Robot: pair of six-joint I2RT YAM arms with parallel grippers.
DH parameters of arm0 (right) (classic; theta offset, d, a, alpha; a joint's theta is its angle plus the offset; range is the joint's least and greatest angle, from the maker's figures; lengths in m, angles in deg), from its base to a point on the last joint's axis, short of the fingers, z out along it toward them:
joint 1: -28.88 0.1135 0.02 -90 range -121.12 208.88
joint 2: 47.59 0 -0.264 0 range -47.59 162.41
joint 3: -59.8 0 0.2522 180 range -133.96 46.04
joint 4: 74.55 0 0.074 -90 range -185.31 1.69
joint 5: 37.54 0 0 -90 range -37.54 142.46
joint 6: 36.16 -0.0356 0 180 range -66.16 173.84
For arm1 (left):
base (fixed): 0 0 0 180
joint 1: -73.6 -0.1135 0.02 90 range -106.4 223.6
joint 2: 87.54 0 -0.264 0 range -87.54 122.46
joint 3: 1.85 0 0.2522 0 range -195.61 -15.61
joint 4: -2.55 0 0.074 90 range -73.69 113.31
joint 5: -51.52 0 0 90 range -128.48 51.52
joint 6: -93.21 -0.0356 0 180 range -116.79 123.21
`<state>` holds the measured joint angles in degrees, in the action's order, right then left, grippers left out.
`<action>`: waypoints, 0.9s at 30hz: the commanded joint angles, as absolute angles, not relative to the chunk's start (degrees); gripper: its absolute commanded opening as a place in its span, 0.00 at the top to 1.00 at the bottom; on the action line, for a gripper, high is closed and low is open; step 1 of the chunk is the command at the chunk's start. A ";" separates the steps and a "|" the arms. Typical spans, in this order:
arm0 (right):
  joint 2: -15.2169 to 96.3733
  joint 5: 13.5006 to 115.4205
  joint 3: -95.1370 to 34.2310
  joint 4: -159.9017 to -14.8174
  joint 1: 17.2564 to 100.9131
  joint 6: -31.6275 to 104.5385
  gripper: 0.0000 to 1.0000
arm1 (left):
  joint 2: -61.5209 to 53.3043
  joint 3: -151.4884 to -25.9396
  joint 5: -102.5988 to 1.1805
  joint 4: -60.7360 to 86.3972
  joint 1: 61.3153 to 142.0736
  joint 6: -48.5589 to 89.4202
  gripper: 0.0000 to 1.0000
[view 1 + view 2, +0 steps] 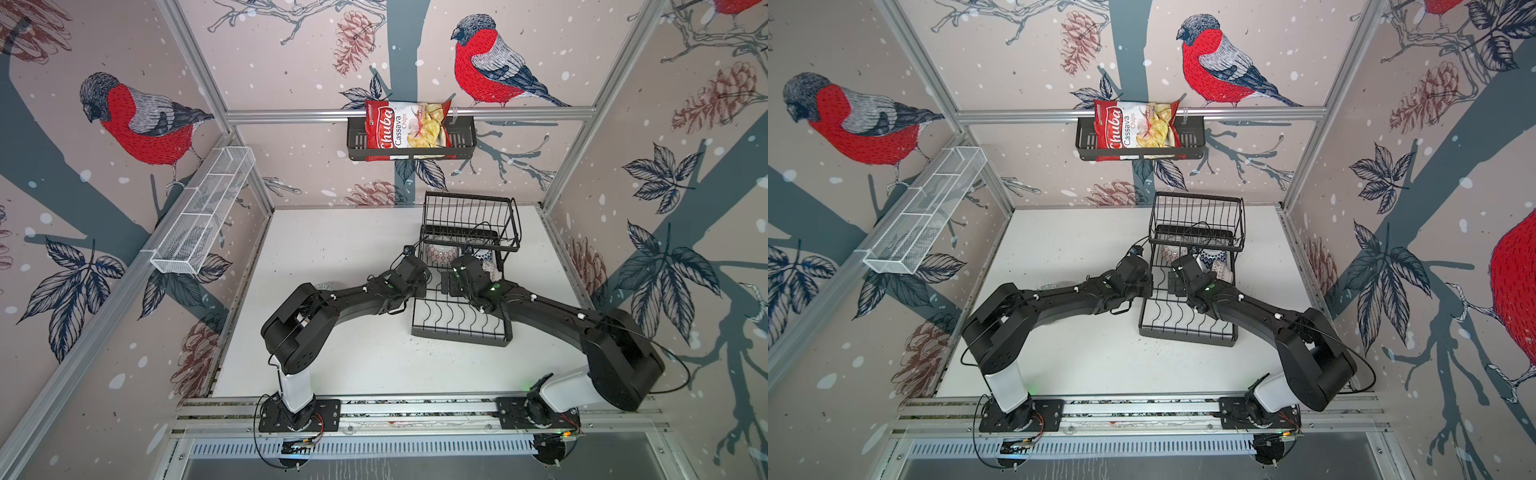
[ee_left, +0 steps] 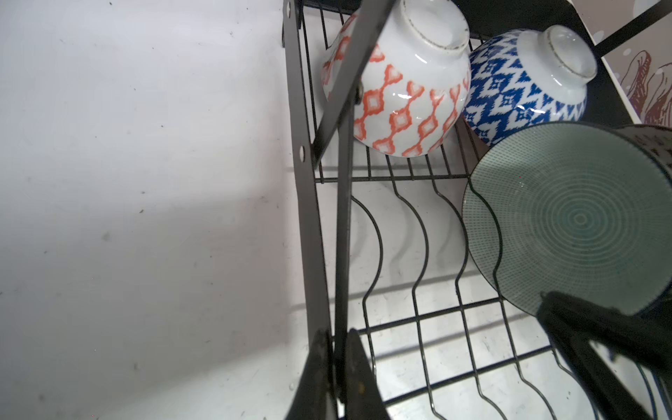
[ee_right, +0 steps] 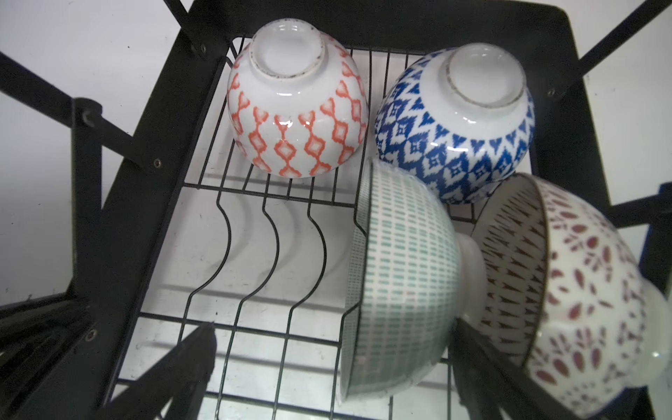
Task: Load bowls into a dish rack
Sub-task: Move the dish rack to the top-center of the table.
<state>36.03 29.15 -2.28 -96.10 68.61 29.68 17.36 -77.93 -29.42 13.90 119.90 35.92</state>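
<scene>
- Your left gripper is pinched onto an upright strut of the black wire dish rack, right of centre in both top views.
- The orange-diamond ceramic bowl and the blue-patterned ceramic bowl sit upside down in it.
- Your right gripper is spread wide; the teal-dashed bowl stands on edge between its fingers.

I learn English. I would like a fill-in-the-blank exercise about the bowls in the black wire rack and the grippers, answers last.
1. The right wrist view shows ____ round ceramic bowls in the black wire dish rack.
2. The orange-red diamond bowl and the blue-patterned bowl lie ____ down.
3. The teal-dashed bowl stands on edge between the ____ fingers of the right gripper.
4. The left gripper is shut on a black bar of the dish ____.
Answers: four; upside; open; rack.
</scene>
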 commanded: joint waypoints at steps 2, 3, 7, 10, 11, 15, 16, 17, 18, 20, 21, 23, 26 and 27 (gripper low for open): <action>35.70 24.85 -3.74 -82.36 69.57 33.65 0.00 | 19.43 -78.13 -32.98 21.84 119.96 36.36 1.00; 36.30 23.72 -4.09 -82.26 69.83 34.75 0.00 | 19.45 -78.27 -32.95 21.98 119.95 36.24 1.00; 38.94 18.82 -5.65 -82.07 71.52 39.04 0.00 | 19.40 -78.81 -32.74 22.51 119.94 35.76 1.00; 40.29 15.52 -6.68 -82.07 73.03 41.45 0.00 | 19.26 -78.85 -32.76 22.55 119.91 35.72 1.00; 40.31 15.29 -6.70 -81.80 73.24 41.62 0.00 | 19.25 -78.81 -32.74 22.51 119.99 35.68 1.00; 39.54 14.92 -6.14 -81.30 73.27 40.49 0.00 | 19.16 -78.87 -32.71 22.55 120.00 35.58 1.00; 39.28 14.76 -5.90 -81.13 73.27 40.21 0.00 | 19.16 -78.90 -32.64 22.55 120.00 35.52 1.00; 38.89 14.67 -5.50 -80.94 73.19 39.85 0.00 | 19.18 -78.89 -32.59 22.64 120.00 35.47 1.00; 38.52 14.46 -5.30 -81.05 73.18 39.36 0.01 | 19.16 -79.03 -32.44 22.73 119.99 35.47 1.00; 37.87 14.31 -4.79 -81.18 72.98 38.58 0.00 | 19.08 -79.07 -32.45 22.82 120.00 35.35 1.00; 37.43 14.25 -4.52 -81.24 72.87 38.24 0.00 | 19.07 -79.07 -32.35 22.86 120.00 35.31 1.00; 36.52 14.18 -4.07 -81.36 72.75 37.74 0.00 | 18.99 -79.23 -32.07 22.95 120.01 35.35 1.00; 34.88 14.36 -3.63 -81.92 72.34 37.02 0.00 | 18.91 -79.11 -31.89 22.88 120.00 35.46 1.00; 34.33 14.38 -3.73 -82.34 72.22 36.70 0.00 | 18.94 -79.07 -31.88 22.87 120.00 35.51 1.00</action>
